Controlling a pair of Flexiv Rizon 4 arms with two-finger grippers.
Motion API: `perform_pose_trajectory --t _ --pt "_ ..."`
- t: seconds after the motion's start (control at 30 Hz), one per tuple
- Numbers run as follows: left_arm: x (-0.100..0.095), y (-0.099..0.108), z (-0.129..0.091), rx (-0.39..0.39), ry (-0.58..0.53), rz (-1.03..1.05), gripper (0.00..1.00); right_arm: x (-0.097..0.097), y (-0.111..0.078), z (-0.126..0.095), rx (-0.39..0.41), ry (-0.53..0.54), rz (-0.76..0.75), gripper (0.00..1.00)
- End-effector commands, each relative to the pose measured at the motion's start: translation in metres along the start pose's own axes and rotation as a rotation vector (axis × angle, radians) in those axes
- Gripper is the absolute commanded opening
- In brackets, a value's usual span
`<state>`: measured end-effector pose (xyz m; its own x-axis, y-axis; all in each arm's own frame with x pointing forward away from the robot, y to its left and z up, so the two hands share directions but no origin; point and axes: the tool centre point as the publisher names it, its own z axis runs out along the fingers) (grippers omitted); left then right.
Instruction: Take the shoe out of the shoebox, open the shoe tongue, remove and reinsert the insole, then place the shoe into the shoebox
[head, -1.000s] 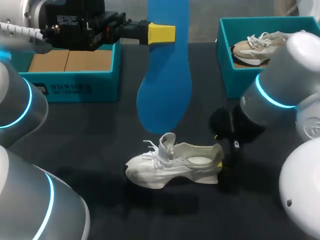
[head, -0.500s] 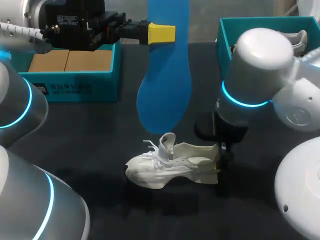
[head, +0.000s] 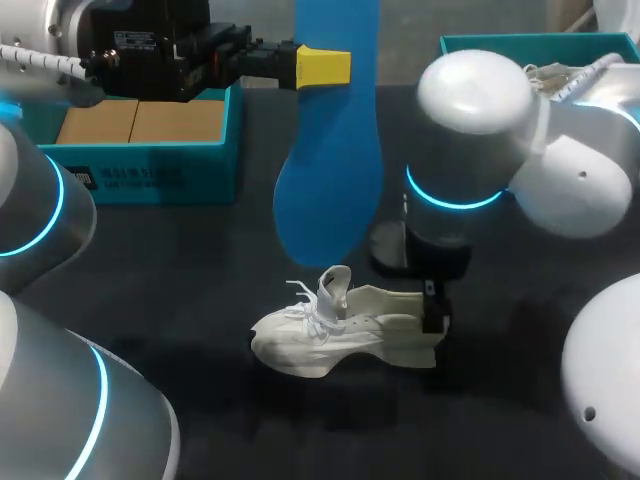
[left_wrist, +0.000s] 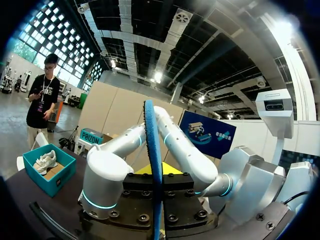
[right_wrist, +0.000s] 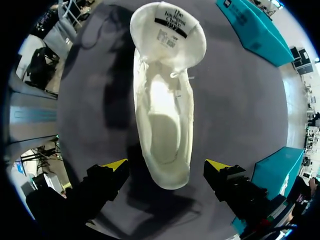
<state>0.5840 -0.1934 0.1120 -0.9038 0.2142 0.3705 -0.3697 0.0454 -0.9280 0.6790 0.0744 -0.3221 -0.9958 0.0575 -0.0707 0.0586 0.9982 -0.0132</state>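
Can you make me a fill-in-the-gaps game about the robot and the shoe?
1. The left end effector holds up an insole whose colour is ____.
2. The shoe lying on the table is coloured ____.
3. The right end effector hovers at the shoe's heel with its fingers ____.

Missing words: blue, white, open.

Hanging insole (head: 330, 180) leaves space above the shoe (head: 320, 340) clear.
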Motion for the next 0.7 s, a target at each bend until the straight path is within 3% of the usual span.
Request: perform_pose_trajectory --t 0.03,0.4,0.7 --pt "0.000 0.001 0.000 0.000 0.001 0.000 0.00 -0.007 0.007 -0.011 0.017 -0.017 -0.018 1.00" --pt "0.000 0.001 0.000 0.000 0.001 0.000 0.00 -0.042 0.035 0.007 0.015 -0.024 -0.087 1.00" --pt "0.000 0.001 0.000 0.000 0.001 0.000 0.00 -0.049 0.046 0.028 0.025 0.000 -0.091 1.00"
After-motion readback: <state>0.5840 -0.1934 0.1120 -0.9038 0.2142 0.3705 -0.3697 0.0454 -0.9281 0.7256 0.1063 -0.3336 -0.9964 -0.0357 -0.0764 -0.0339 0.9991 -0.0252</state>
